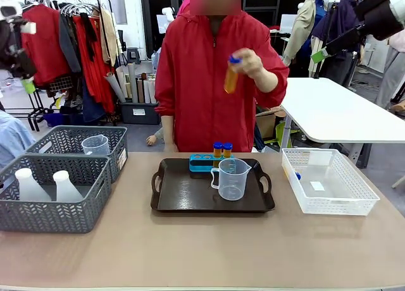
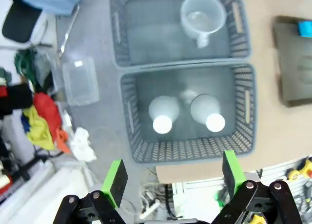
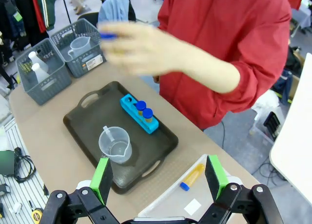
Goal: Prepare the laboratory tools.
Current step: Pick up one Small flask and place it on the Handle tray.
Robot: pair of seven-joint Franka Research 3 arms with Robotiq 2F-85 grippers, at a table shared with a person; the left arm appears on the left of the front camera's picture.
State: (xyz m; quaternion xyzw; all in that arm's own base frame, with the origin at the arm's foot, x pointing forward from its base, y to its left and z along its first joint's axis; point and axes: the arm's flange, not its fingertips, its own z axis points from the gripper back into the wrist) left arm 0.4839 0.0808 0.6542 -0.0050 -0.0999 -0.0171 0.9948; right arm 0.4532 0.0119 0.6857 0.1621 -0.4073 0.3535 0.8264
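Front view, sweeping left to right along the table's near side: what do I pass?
Grey basket with two conical flasks → dark tray carrying the measuring beaker → white basket.

readable text: none in any view
beaker (image 1: 231, 179): faint scale marks on its wall, too small to read
grey basket (image 1: 63, 142): white sticker (image 1: 121, 158) on its end wall, print blurred
white basket (image 1: 329, 208): small white slip (image 1: 316, 185) on its floor, nothing legible
bin (image 1: 140, 112): white label on the front, illegible
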